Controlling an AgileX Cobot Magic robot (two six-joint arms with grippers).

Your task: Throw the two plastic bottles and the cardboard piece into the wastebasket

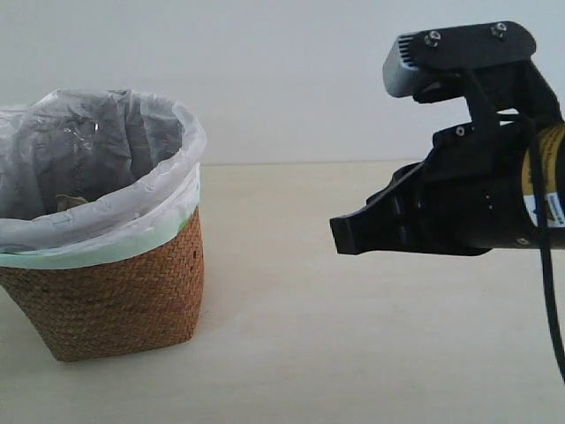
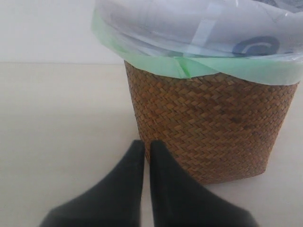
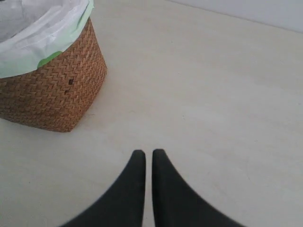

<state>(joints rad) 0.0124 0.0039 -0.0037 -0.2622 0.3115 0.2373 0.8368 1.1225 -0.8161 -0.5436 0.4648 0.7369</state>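
Right gripper (image 1: 340,237), fingers together and empty, hovers at the exterior frame's right. Left gripper (image 2: 147,145), likewise together, faces the wastebasket (image 1: 115,291) at lower left.

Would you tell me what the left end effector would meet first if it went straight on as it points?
Most likely the woven side of the wastebasket, standing right ahead of the shut left end effector; depth is unclear.
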